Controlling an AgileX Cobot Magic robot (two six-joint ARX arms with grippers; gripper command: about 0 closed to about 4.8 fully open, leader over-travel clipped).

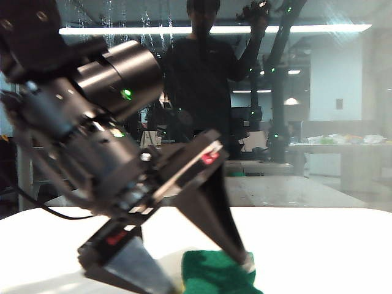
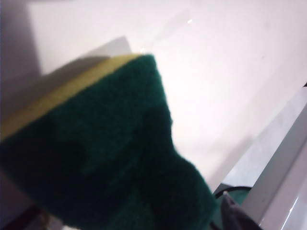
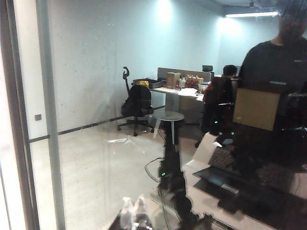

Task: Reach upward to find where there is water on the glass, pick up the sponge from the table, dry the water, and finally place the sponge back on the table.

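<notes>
Glass fills the view as one dark pane, thin streaks of water near its top. Below lies one white table. My left claw is spread wide astride the one green sponge resting there. My right claw is held high, shut on nothing.
</notes>
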